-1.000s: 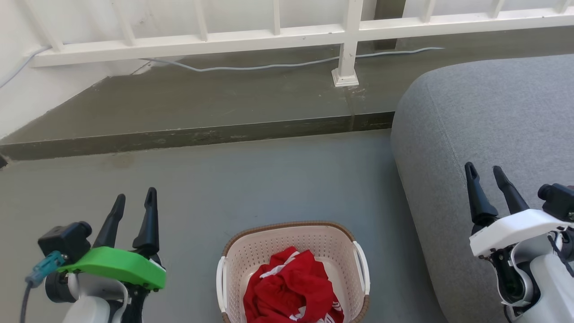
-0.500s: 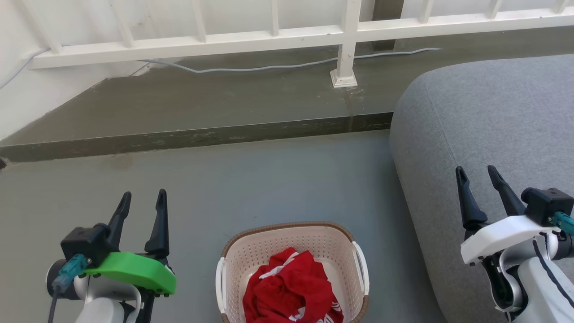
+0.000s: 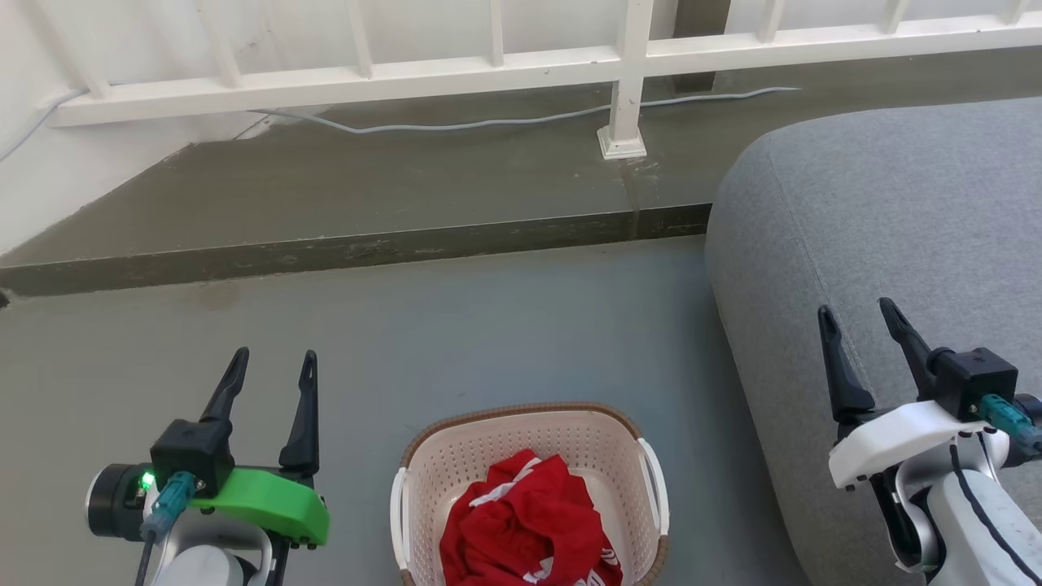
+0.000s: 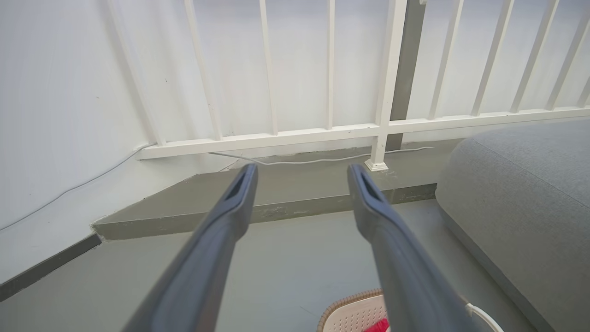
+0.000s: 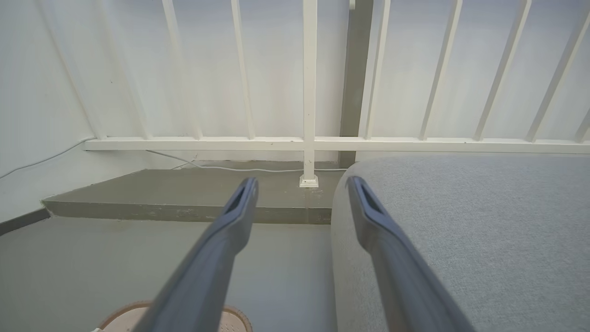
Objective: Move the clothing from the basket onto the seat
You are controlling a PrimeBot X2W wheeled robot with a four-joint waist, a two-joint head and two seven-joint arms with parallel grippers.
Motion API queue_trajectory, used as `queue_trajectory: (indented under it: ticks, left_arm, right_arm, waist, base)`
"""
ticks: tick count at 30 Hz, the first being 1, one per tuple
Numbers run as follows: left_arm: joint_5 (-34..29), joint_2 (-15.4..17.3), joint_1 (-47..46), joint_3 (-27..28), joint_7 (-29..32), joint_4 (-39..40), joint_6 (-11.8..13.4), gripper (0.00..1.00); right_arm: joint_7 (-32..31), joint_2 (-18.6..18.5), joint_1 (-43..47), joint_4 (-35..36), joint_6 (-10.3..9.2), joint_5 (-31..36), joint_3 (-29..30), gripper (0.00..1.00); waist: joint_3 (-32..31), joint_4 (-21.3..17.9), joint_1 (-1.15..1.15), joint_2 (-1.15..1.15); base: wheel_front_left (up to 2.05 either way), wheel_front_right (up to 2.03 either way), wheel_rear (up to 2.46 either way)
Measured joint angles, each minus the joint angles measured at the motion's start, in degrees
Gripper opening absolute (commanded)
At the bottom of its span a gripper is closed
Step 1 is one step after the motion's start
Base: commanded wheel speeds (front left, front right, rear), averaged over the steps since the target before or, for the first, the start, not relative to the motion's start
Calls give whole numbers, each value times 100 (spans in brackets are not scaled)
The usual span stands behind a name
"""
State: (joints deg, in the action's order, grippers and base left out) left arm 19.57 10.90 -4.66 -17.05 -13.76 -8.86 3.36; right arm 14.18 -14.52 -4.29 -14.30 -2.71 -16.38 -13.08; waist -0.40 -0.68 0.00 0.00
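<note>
Clothing (image 3: 525,529): red bundle crumpled inside the basket (image 3: 505,443) (white stripes peeking out)
Basket spot: grey floor (image 3: 488,325), near the seat (image 3: 895,212)
Left gripper (image 3: 275,355): fingers spread, empty, left of basket
Right gripper (image 3: 855,308): spread, empty, over the seat's edge

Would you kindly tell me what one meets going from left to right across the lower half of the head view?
left gripper → basket → right gripper
</note>
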Motion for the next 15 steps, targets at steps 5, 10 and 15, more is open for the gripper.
queue_trajectory:
  ticks: [5, 10, 15]
  left_arm:
    - [-9, -21, 1, 20, 1, -73, 26, 100]
    - [12, -30, 1, 23, 2, -143, 27, 100]
    - [12, -30, 1, 21, 2, -165, 27, 100]
  right_arm:
    - [16, 0, 0, -38, 0, 59, -2, 100]
    - [16, -1, 0, -73, 0, 62, 8, 100]
    - [16, 0, 0, -91, 2, 62, 20, 100]
  waist:
    - [1, -8, 0, 0]
    - [0, -19, 0, 0]
    - [-2, -24, 0, 0]
  base:
    - [0, 0, 0]
    - [0, 0, 0]
    - [0, 0, 0]
